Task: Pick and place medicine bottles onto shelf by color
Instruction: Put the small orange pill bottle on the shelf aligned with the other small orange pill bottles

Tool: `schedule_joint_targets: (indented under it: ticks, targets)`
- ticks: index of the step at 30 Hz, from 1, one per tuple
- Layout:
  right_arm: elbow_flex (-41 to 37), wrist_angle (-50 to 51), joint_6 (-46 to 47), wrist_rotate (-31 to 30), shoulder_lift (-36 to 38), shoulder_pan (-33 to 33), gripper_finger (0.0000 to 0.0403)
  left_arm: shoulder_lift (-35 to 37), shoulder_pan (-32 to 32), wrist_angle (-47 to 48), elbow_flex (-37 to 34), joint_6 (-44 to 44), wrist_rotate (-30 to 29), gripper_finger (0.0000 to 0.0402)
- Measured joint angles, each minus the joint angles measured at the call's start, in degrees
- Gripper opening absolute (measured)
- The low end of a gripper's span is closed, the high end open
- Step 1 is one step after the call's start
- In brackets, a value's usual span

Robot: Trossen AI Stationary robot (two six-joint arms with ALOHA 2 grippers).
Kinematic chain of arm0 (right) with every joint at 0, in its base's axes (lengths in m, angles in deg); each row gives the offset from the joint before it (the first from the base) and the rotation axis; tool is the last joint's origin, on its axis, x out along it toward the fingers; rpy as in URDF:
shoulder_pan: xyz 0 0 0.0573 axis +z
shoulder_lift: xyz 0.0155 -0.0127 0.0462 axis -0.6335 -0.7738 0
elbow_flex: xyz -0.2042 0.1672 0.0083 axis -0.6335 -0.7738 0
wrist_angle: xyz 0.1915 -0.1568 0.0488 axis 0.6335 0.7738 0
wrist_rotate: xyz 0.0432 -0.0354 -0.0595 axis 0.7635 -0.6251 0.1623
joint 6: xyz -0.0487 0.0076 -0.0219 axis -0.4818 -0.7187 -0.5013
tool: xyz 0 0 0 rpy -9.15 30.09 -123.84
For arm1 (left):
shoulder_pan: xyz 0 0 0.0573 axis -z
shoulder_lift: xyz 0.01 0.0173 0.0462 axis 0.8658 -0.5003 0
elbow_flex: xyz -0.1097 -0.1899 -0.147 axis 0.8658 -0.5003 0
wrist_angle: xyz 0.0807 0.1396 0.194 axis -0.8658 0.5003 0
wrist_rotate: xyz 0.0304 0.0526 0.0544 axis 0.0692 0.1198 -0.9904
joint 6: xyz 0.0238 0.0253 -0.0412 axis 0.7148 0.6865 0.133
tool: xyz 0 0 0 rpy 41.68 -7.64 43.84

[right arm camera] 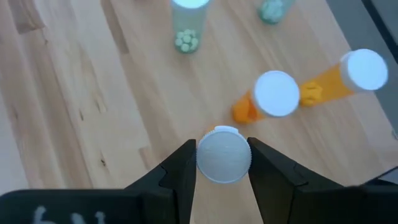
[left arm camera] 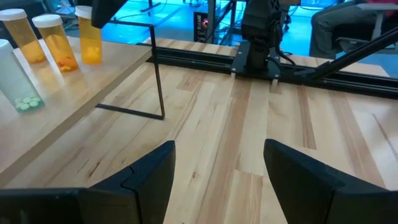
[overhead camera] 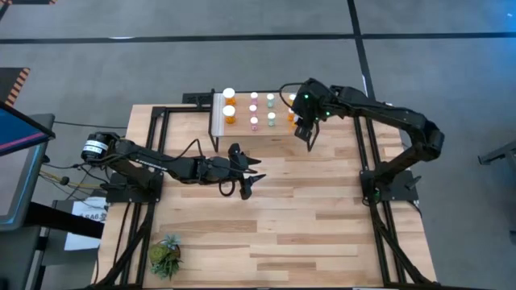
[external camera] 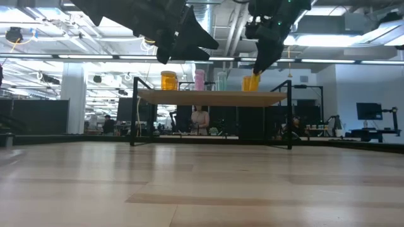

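Place: open-plan robotics lab or workshop.
Evidence: exposed ceiling ducts, strip lights, distant workstation monitors at right, wooden counter on black framing.

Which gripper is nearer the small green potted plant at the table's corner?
Left. The left gripper hovers open over the mid-table, nearer the potted plant. The right gripper is across the table at the shelf, gripping a white-capped bottle.

I find no words, brand names or numbers that I can read. A white sheet beside the worktop's left edge carries dark marks too small to make out, and pale marks on my right pincer's housing are cut off, unreadable.
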Motion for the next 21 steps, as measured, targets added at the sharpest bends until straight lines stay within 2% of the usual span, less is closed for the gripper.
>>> schedule_joint_targets:
  ticks: [12, 17, 21]
  targets:
    - [-0.05, 0.30, -0.10, 0.17, -0.15, 0.20, 0.0160, 0.00, -0.01, -0.09, 0.00, -0.01, 0.00, 0.0234]
    - [-0.09, -0.61, 0.65, 4.75, -0.15, 0.35, 0.0160, 0.00, -0.01, -0.11, 0.00, -0.01, -0.02, 0.0234]
    - [-0.09, -0.72, 0.73, 4.85, -0.15, 0.40, 0.0162, 0.00, -0.01, -0.11, 0.00, -0.01, 0.05, 0.0234]
